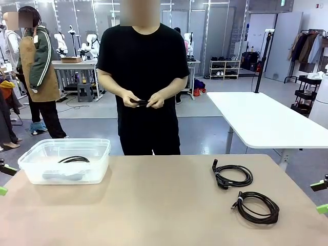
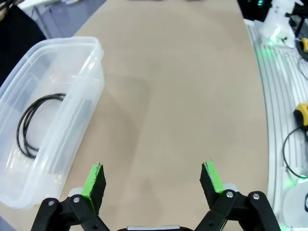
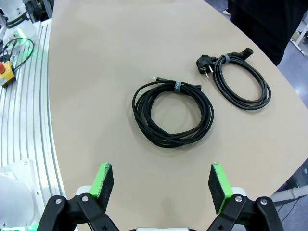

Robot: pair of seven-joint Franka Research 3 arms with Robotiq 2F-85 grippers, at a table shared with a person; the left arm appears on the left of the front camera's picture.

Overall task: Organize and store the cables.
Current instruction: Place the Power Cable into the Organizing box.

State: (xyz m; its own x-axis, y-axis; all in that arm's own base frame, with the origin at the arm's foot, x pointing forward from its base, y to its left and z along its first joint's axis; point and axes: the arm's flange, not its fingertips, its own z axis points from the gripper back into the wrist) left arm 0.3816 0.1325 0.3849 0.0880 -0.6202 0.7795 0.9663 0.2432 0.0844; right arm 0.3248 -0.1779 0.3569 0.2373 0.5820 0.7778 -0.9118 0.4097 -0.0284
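Note:
Two coiled black cables lie on the tan table at the right: a nearer coil [image 1: 257,206] [image 3: 172,112] and a farther one with a plug [image 1: 232,175] [image 3: 239,79]. Another cable coil [image 1: 73,160] [image 2: 34,123] rests inside the clear plastic bin [image 1: 36,174] [image 2: 77,120] at the left. The person across the table holds a small black item [image 1: 142,102] in both hands. My left gripper [image 2: 153,179] is open above bare table beside the bin. My right gripper [image 3: 161,184] is open, short of the nearer coil. Green pads show at the front view's edges [image 1: 3,190] [image 1: 322,208].
A white table [image 1: 266,120] stands behind at the right. Another person stands far left by a workbench [image 1: 72,69]. The aluminium base rails [image 3: 24,120] [image 2: 284,96] flank the table, with a yellow stop button box [image 3: 6,73].

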